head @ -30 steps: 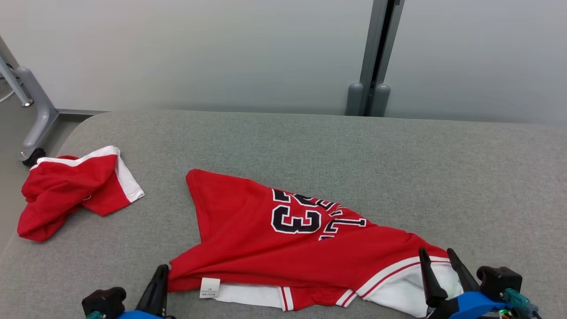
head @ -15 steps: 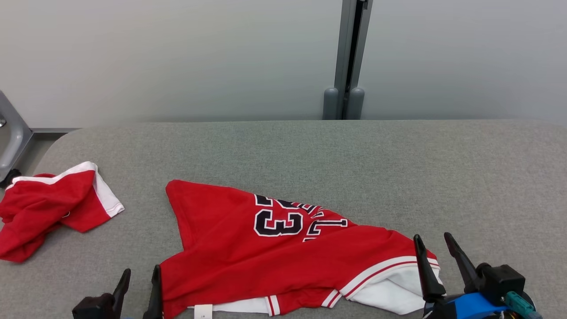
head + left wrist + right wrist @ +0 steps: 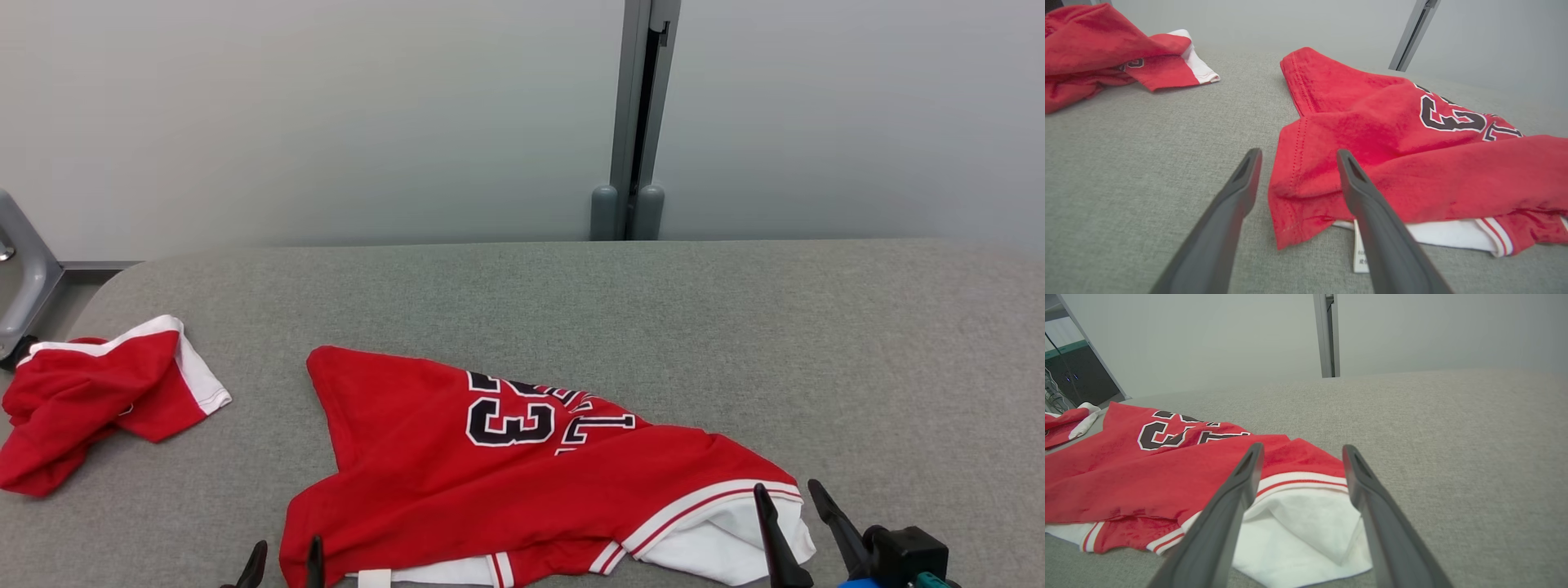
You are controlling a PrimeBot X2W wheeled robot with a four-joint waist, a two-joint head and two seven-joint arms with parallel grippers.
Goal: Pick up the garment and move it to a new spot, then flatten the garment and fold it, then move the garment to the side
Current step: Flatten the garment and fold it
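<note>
The garment (image 3: 506,482) is a red jersey with a black "23", white trim and white lining, lying rumpled on the grey padded surface (image 3: 735,327). My left gripper (image 3: 287,555) stands open at the jersey's near left corner. In the left wrist view that gripper (image 3: 1298,152) has the red corner of the garment (image 3: 1392,163) lying loose between and beyond its fingers. My right gripper (image 3: 785,490) is open at the striped hem on the right. The right wrist view shows this gripper (image 3: 1302,446) spread over the white lining, with the garment (image 3: 1147,477) stretching leftward.
A second red and white garment (image 3: 82,400) lies bunched at the surface's far left edge, also seen as a red heap (image 3: 1094,49). A grey post (image 3: 633,122) stands against the wall behind. A metal frame leg (image 3: 16,278) is off the left edge.
My left gripper has gone from shut on the jersey's left corner to open, and the corner now lies on the surface. The camera has shifted; both grippers sit lower in view.
</note>
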